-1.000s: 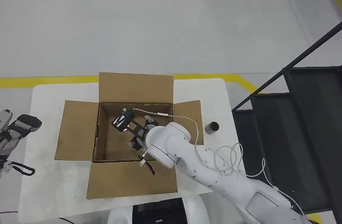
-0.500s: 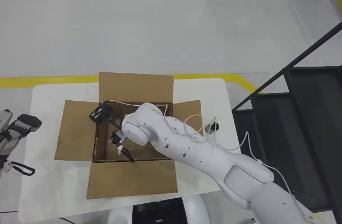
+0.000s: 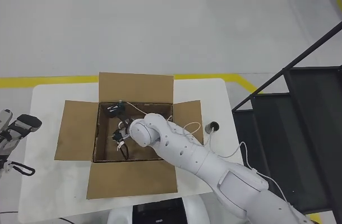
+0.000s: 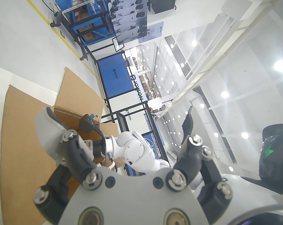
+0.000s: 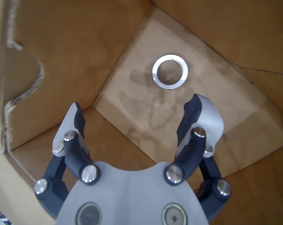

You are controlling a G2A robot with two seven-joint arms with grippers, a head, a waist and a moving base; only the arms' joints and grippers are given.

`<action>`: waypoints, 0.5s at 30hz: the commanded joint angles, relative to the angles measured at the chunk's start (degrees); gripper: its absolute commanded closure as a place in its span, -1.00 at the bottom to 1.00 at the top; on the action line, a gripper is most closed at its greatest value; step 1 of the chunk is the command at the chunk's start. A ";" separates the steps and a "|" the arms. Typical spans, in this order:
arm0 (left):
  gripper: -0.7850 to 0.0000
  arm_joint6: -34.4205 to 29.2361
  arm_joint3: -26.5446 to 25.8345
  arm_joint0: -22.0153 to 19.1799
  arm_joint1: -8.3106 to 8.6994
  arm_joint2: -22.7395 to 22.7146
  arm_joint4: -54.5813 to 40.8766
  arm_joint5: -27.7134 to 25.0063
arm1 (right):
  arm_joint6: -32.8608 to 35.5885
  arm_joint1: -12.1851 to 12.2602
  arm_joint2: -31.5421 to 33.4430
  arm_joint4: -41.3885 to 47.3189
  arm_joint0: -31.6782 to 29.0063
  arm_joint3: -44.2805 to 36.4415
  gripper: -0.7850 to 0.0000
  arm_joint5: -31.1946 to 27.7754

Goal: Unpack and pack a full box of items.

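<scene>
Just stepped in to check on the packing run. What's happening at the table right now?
The right pincer is down inside the open cardboard box, open and poised just short of a metal ring that lies flat on the box floor. It is not touching the ring and grips nothing. The left pincer is open too, held beside the table, away from the box. A small dark cylinder stands on the table by the box's right flap.

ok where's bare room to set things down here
Bare: the table strip left of the box's left flap, and the box floor around the metal ring. Crowded: the right gripper near the ring, a dark cylinder by the right flap.
</scene>
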 commanded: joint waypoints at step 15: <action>-1.00 0.00 0.00 0.00 0.00 0.00 0.00 0.00 | -2.22 -0.37 1.27 -4.70 -2.57 -1.60 -0.31 9.29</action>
